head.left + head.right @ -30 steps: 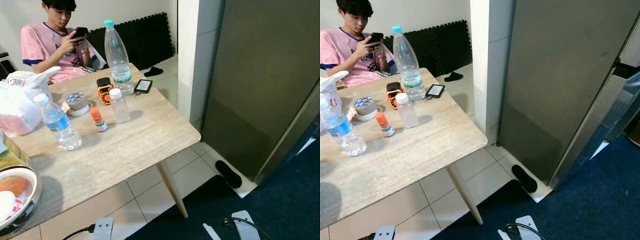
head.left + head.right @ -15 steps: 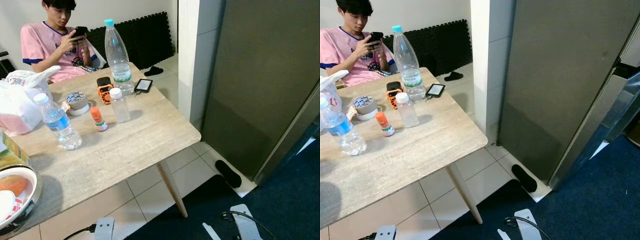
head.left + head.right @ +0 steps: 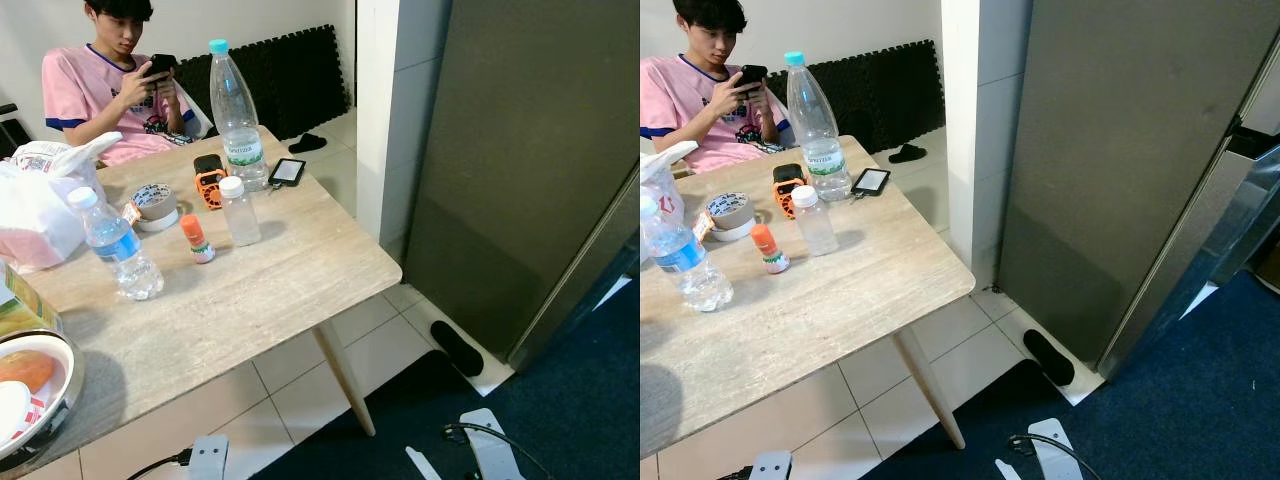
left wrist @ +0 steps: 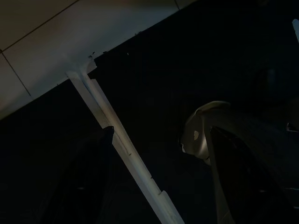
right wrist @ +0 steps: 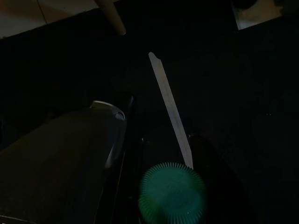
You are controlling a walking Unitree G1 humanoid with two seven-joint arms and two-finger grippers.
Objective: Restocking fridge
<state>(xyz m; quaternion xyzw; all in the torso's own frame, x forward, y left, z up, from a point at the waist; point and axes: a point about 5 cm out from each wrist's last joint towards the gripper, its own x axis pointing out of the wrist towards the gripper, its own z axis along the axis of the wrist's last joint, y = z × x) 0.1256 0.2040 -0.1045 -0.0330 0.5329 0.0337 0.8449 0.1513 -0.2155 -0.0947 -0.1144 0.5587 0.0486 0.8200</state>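
Note:
The grey fridge (image 3: 520,150) stands shut at the right, past a white pillar. On the wooden table (image 3: 260,290) stand a tall clear water bottle (image 3: 235,115), a smaller blue-labelled water bottle (image 3: 115,245), a small white-capped bottle (image 3: 238,210) and a tiny orange-capped one (image 3: 195,238). In the dark right wrist view my right gripper (image 5: 163,140) hangs low, shut on a bottle with a green cap (image 5: 172,192). My left gripper (image 4: 161,133) hangs over the dark carpet, its fingers apart with nothing between them.
A person in a pink shirt (image 3: 95,85) sits behind the table with a phone. A tape roll (image 3: 153,203), an orange gadget (image 3: 209,180), a phone (image 3: 287,171), a white bag (image 3: 40,205) and a bowl (image 3: 30,400) lie on the table. A black slipper (image 3: 456,347) lies by the fridge, and part of my left arm shows over the tiles.
The view has barely shifted. My white foot at the bottom edge has moved a little forward. The table's things stand as before.

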